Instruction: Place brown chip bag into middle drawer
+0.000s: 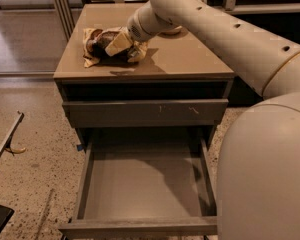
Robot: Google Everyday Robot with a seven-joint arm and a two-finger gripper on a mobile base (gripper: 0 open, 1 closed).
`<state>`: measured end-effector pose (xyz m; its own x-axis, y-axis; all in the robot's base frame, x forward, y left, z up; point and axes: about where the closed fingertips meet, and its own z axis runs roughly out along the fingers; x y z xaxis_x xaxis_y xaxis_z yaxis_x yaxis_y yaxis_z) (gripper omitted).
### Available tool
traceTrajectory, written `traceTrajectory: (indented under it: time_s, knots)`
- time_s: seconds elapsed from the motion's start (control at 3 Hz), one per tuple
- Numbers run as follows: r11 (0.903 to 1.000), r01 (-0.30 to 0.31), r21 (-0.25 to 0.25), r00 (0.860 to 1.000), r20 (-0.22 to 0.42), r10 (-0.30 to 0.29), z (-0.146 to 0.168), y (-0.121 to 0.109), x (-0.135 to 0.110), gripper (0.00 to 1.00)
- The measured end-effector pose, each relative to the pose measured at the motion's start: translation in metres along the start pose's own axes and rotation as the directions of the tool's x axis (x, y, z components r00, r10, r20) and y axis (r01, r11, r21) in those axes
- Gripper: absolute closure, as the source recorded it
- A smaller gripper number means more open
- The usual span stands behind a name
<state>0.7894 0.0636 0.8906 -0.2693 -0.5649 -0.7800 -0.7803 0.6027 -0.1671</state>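
The brown chip bag (101, 46) lies crumpled on the left part of the cabinet top (185, 59), not far from the front edge, its dark middle showing between cream-yellow ends. The gripper (122, 43) is right down on the bag's right half, touching it and covering part of it; from where I stand I cannot tell whether it has actually clamped the bag or is only resting against it. The pale arm (215, 29) reaches in from the right, across the back of the top, and the robot's bulky body (270, 179) fills the lower right corner. Under the top there is a dark open gap, then a closed drawer front (140, 113) with a few pale scratch marks toward its right side. Below that the middle drawer (140, 226) stands pulled well out toward me, a plain grey-brown box with a flat bottom. The cabinet stands on a speckled floor (35, 164).
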Motion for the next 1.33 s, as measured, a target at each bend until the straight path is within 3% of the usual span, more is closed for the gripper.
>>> traceTrajectory:
  time_s: [1.0, 1.33]
  knots:
    - [0.999, 0.025, -0.038, 0.999, -0.02, -0.025, 0.009, 0.017, 0.004, 0.89]
    - [0.9974, 0.041, -0.059, 0.999, -0.005, -0.042, -0.005, 0.026, 0.008, 1.0]
